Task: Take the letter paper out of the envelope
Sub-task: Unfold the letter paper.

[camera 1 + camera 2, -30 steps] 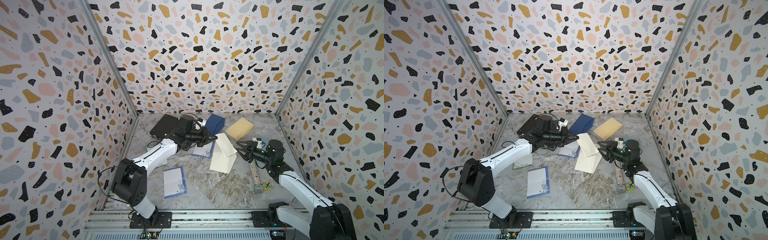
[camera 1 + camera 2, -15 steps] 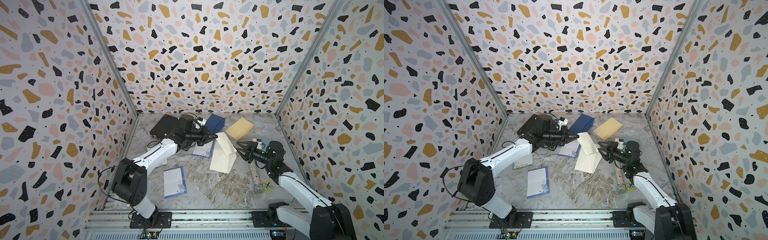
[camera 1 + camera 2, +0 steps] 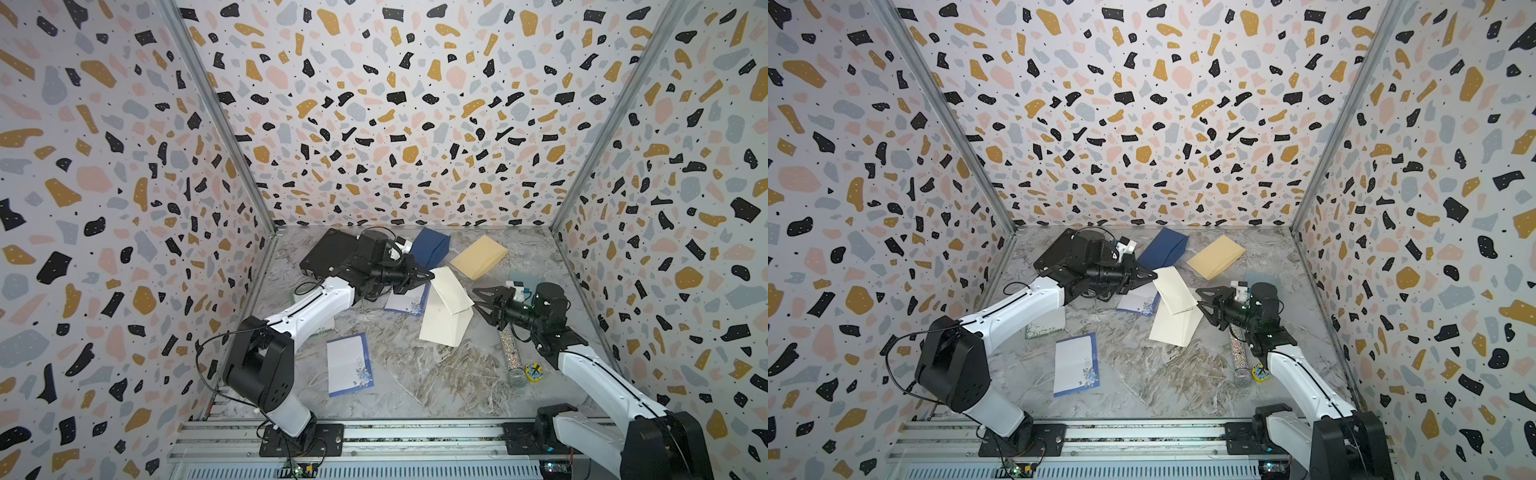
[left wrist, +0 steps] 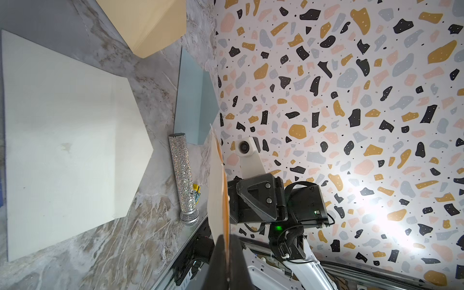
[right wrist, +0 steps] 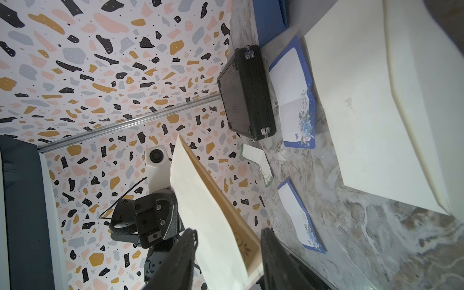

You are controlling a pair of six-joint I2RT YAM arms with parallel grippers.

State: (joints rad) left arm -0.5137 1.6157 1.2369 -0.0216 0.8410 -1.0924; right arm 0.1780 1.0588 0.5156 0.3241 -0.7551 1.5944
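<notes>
A cream envelope [image 3: 451, 289] hangs tilted above the table between the two arms. My left gripper [image 3: 430, 275] is shut on its upper left end; in the left wrist view the envelope's edge [image 4: 216, 185] runs straight out from the pinched fingertips [image 4: 234, 247]. An orange-tan letter paper [image 5: 242, 241] with a printed ornament shows at the envelope's open end. My right gripper [image 5: 228, 237] is open, with one finger on each side of that end. In both top views the right gripper [image 3: 1200, 297] sits at the envelope's lower right corner.
A larger cream envelope [image 3: 444, 328] lies under the lifted one. Navy [image 3: 430, 249] and tan [image 3: 478, 255] envelopes and a black case [image 3: 332, 253] lie at the back. Blue-bordered sheets [image 3: 347, 365] and a glitter microphone [image 3: 511, 353] lie nearer the front.
My right gripper has moved slightly toward the front; my left arm and the lifted envelope stay where they were.
</notes>
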